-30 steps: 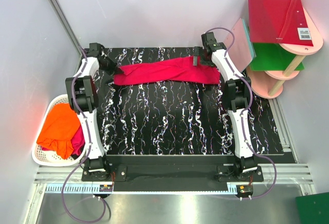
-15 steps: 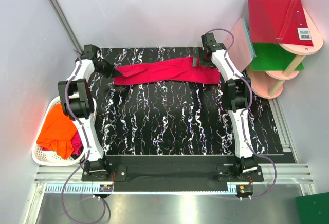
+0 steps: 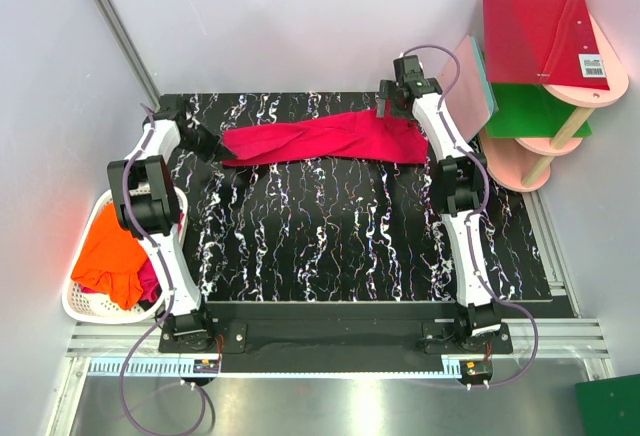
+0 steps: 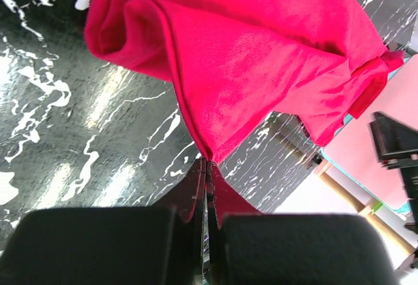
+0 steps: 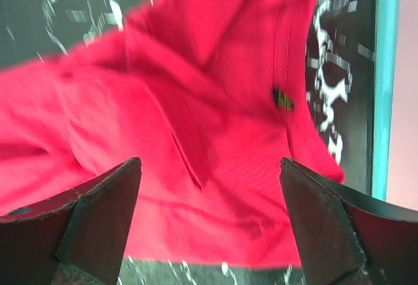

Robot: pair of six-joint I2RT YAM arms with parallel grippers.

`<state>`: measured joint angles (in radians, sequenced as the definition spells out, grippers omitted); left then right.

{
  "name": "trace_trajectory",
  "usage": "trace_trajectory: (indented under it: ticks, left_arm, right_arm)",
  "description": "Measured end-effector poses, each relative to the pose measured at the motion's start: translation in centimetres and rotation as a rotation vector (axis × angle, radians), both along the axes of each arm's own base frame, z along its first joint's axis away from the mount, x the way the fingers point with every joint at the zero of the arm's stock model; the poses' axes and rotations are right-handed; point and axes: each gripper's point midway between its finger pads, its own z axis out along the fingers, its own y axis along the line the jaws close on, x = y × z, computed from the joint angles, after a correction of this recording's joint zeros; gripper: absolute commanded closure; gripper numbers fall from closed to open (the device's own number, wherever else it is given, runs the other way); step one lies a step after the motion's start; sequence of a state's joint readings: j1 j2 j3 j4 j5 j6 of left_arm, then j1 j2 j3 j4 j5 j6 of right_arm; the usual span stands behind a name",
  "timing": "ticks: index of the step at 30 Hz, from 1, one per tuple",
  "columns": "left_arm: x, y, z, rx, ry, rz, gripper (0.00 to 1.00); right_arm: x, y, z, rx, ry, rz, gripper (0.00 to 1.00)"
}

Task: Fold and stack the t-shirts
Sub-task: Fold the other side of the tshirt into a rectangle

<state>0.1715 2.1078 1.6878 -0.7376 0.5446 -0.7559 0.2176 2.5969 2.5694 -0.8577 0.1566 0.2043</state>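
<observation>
- left fingers [image 4: 206, 190] clamped tight on the crimson t-shirt [image 4: 261, 69] corner
- right fingers [image 3: 385, 108] spread wide, holding nothing, shirt's other end right under them on the tabletop [image 3: 330, 236]

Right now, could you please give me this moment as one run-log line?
left pincer: shut on crimson t-shirt at left end | right pincer: open over its right end | orange t-shirt: in basket

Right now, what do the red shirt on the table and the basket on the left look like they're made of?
The red shirt: soft matte cloth, possibly cotton; it drapes in folds and shows a fine texture. The basket: probably white moulded plastic, given its smooth rim and openwork wall.
</observation>
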Motion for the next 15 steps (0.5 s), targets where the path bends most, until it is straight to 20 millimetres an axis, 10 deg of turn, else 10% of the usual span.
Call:
trace_trajectory:
  ticks: [11, 15]
  left_arm:
    - [-0.9, 0.4, -0.3, 0.01, 0.026, -0.016, 1.0]
    - [-1.1, 0.8, -0.4, 0.013, 0.032, -0.015, 1.0]
  right_arm:
    - [2.0, 0.0, -4.5, 0.062, 0.011, -0.009, 0.15]
    - [1.9, 0.4, -5.0, 0.08, 0.021, 0.008, 0.71]
